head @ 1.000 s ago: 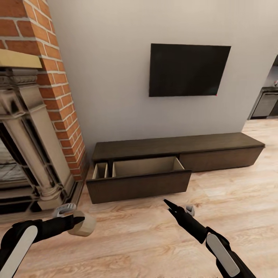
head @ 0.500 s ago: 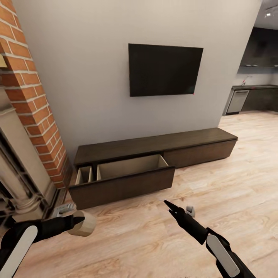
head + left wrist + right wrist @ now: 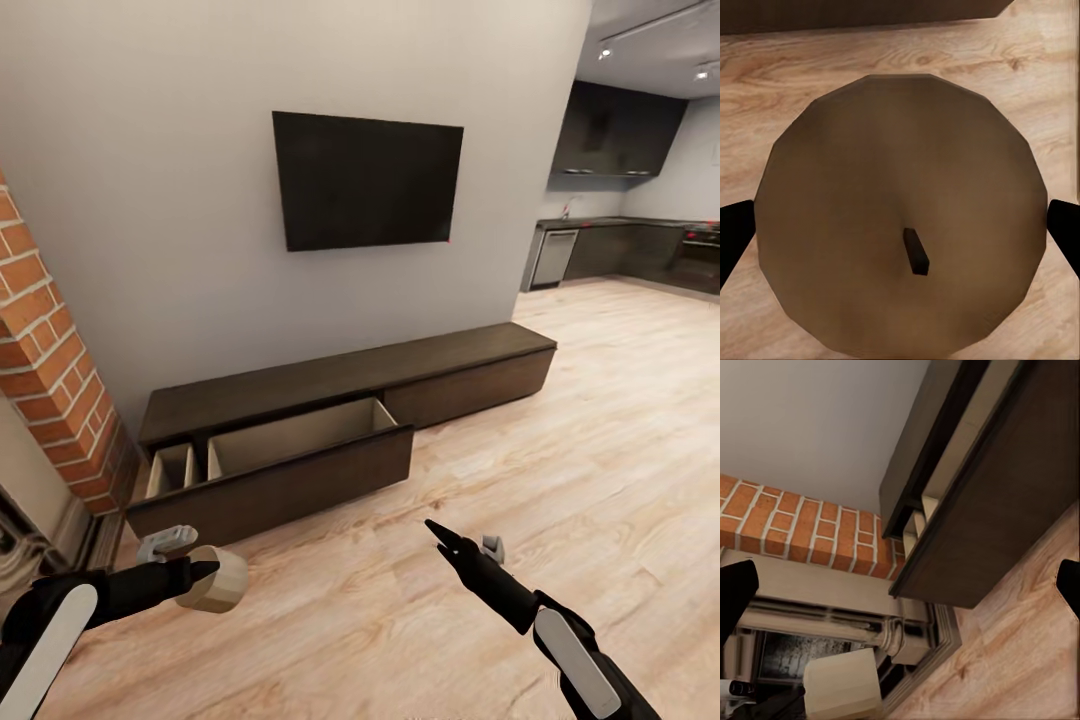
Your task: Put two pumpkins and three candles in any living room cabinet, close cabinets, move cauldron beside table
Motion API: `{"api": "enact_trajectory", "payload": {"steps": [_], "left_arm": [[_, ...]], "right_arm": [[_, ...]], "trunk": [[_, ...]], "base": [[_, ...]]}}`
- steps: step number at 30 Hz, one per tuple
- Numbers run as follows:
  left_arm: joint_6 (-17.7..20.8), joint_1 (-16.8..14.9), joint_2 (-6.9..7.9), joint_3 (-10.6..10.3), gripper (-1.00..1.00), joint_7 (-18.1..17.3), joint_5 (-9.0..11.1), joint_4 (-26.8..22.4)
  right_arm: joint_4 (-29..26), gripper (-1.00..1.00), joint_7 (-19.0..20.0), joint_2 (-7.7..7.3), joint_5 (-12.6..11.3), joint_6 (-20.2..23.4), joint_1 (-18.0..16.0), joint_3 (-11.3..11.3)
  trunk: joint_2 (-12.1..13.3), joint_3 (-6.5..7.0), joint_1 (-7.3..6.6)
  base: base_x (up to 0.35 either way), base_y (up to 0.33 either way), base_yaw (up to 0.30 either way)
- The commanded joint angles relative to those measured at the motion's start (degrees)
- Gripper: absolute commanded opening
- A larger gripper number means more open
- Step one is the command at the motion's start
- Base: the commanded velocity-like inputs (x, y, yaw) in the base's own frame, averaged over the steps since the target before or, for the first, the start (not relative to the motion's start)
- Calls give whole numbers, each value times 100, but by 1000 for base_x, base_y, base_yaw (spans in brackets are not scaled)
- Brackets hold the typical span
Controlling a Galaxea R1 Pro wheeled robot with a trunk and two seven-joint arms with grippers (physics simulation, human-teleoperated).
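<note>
Gripping a candle (image 3: 212, 580) in our left gripper (image 3: 200, 572), we face the cabinet (image 3: 340, 400), its drawer (image 3: 270, 465) pulled out; our right gripper (image 3: 432, 526) is empty, fingers spread.

Fireplace (image 3: 40, 520) cut by frame edge

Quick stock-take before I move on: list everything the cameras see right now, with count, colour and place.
Low dark-brown wooden cabinet: one, along the wall; left drawer pulled out, pale beige inside.
Flat black wall screen: one, above the cabinet.
Red brick fireplace column: one, far left.
Dark kitchen units: far right background.
Light wood floor: throughout.
Beige cylindrical candle: one, in left gripper.
Right gripper: black, over the floor.
</note>
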Motion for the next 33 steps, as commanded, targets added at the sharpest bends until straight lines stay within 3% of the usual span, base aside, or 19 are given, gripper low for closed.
{"api": "enact_trajectory", "payload": {"steps": [1, 21, 33], "left_arm": [[27, -2, 1, 8, -100, -17, 29, -5], [25, -2, -5, 8, -100, -18, 30, -5], [25, -2, 2, -114, -100, -19, 23, -5]], "right_arm": [[5, 100, -1, -5, -52, 25, -6, 10], [115, 100, -1, -1, -167, 25, -7, 7], [133, 100, -1, -1, -168, 25, -6, 8]], "trunk": [[-3, -5, -1], [-3, -5, -1], [-3, -5, -1]], "base": [[0, 0, -281], [0, 0, -281], [0, 0, -281]]}}
